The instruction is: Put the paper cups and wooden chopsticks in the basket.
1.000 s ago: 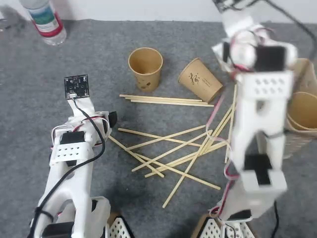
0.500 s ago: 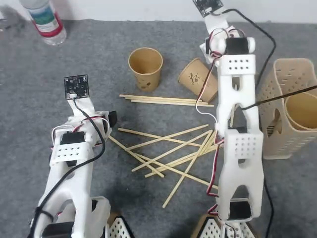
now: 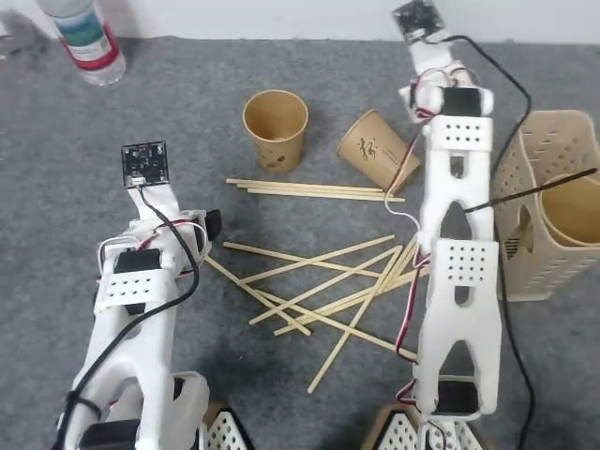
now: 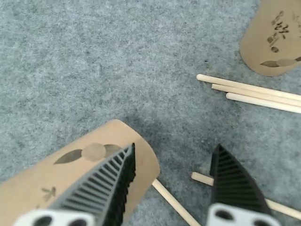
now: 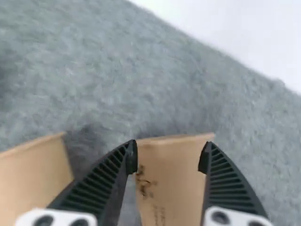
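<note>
The right end effector (image 5: 169, 148) hangs with its fingers apart, and the tipped paper cup (image 3: 378, 150) lies directly beneath and between them. In the right wrist view one fingertip stands at each side of the cup's wall. The cup's long axis runs roughly along the line the fingers point, so closing would squeeze it across its width and not end to end. Whether the fingers already touch the paper cannot be told.

Another tipped paper cup (image 3: 276, 127) lies just off to one side of this end effector, apart from the first one. The basket (image 3: 525, 187) sits on the other side of the right arm, near it, with a cup (image 3: 574, 208) already inside.

The left end effector (image 4: 174, 150) is also spread open and holds nothing. It sits low over the tabletop, and another tipped cup lies right by its fingers. The wooden chopsticks (image 3: 319, 281) lie scattered between the two arms, nearer the arms' bases than the right end effector.
</note>
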You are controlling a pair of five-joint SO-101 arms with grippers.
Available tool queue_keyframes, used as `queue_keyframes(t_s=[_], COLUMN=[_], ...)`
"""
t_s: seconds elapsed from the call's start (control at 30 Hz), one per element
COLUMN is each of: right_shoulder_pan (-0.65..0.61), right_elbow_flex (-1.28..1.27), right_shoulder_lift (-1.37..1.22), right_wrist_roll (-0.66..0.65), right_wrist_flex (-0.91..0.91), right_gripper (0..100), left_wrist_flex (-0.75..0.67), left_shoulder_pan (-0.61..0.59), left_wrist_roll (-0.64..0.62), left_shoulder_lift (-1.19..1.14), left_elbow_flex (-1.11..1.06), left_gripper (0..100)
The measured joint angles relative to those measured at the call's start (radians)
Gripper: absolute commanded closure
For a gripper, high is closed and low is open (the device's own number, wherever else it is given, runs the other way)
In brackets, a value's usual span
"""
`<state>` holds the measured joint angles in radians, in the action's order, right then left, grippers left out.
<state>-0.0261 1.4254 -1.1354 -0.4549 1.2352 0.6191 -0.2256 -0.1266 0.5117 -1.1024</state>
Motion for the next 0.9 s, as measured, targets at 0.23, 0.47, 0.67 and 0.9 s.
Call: queue_keyframes(t_s=[0.23, 0.47, 0.67, 0.9], right_shoulder_pan=[0.011, 0.040, 0.037, -0.009], right_elbow_flex=[-0.005, -0.005, -0.020, -0.158], right_shoulder_lift=[0.000, 0.000, 0.002, 0.000], right_wrist_roll=[-0.110, -0.121, -0.107, -0.103], right_wrist_flex=[0.054, 0.052, -0.110, -0.324], right_gripper=[75.0, 75.0, 75.0, 75.0], left_wrist_flex=[0.000, 0.000, 0.000, 0.000], left_shoulder_pan=[0.000, 0.000, 0.000, 0.000], left_wrist_roll=[0.000, 0.000, 0.000, 0.000], left_shoulder_lift=[0.000, 0.000, 0.000, 0.000], left_elbow_flex=[0.000, 0.000, 0.000, 0.000], left_gripper=[74, 74, 74, 74])
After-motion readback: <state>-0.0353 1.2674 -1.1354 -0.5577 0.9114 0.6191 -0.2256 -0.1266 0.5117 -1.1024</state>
